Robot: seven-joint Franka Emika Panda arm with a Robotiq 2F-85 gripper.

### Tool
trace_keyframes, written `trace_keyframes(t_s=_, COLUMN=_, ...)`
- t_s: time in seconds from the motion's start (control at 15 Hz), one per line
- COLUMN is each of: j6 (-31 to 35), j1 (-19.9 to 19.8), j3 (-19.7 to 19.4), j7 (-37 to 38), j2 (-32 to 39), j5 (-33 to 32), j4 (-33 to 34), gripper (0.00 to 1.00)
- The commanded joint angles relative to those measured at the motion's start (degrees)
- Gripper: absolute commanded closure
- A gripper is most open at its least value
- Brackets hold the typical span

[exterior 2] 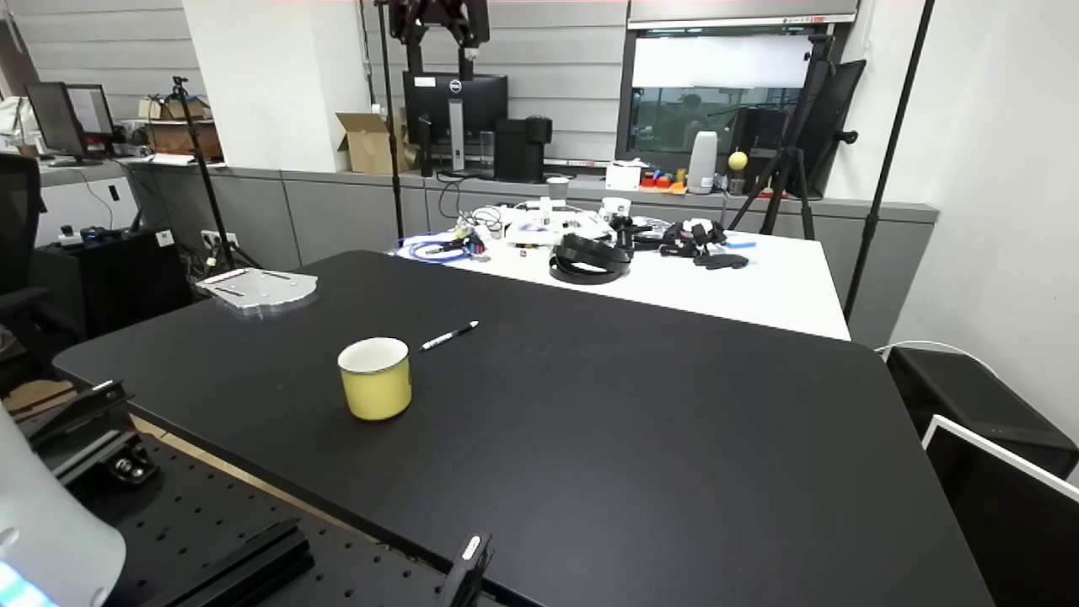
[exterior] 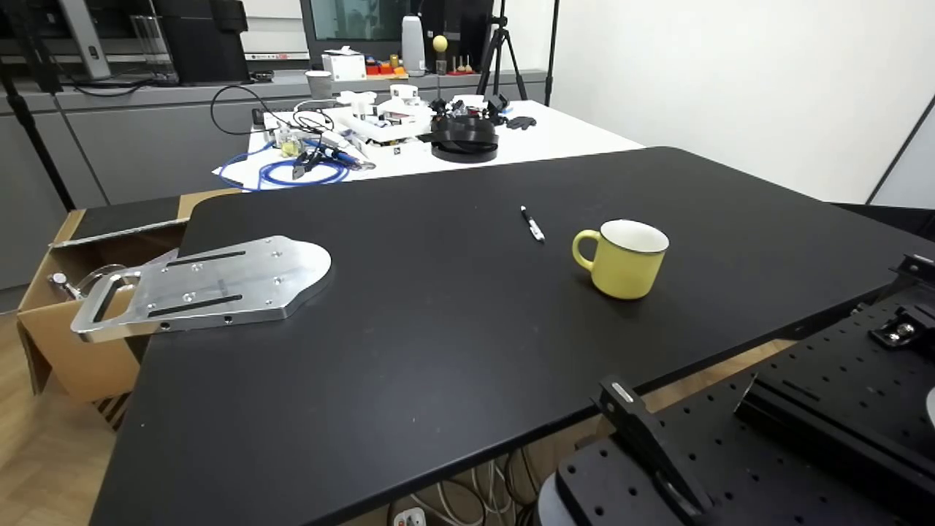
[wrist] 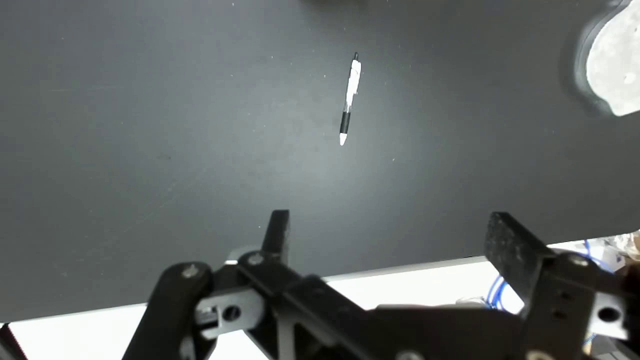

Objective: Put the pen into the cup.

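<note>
Nearest in the wrist view are the jaws, spread wide apart; in an exterior view they hang at the top, pointing down. Beyond them in the wrist view the pen (wrist: 350, 97) lies flat on the table (wrist: 200, 100), its white tip turned toward the jaws.

In an exterior view the closest things are a pale robot part (exterior 2: 59, 514) and a black board (exterior 2: 194, 497) full of holes, just beside the table. Next comes the yellow cup (exterior 2: 377, 392), upright on the table, its inside pale; its loop handle (exterior: 577, 250) shows in an exterior view. Just past the cup is the pen, outside it, with a gap between the two in both exterior views. Farther off, at the table's edge, lies a silver metal plate (exterior 2: 261, 288). Behind the table stands a white desk (exterior 2: 759, 295) with black bands (exterior: 465, 134) on it, and past that a grey ledge (exterior 2: 312, 190) carries a cardboard box (exterior 2: 368, 152) and a monitor (exterior 2: 485, 105).
</note>
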Motion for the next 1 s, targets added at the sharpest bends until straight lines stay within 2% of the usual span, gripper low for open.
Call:
trace_keyframes(t_s=0.0, j6=5.9, j1=-0.3, j3=-0.2, j7=3.9, j2=7.3, j5=1.8, j4=2.6, gripper=0.00)
trace_keyframes(t_s=0.33, j6=11.3, j1=0.7, j3=0.3, j7=8.2, j2=14.7, j5=2.3, j4=1.1, gripper=0.00)
trace_keyframes(t_s=0.73, j6=16.4, j1=3.8, j3=0.3, j7=13.9, j2=23.4, j5=0.9, j4=0.3, gripper=0.00)
trace_keyframes(t_s=0.93, j6=19.4, j1=4.7, j3=0.4, j7=13.8, j2=26.8, j5=2.0, j4=-0.5, gripper=0.00)
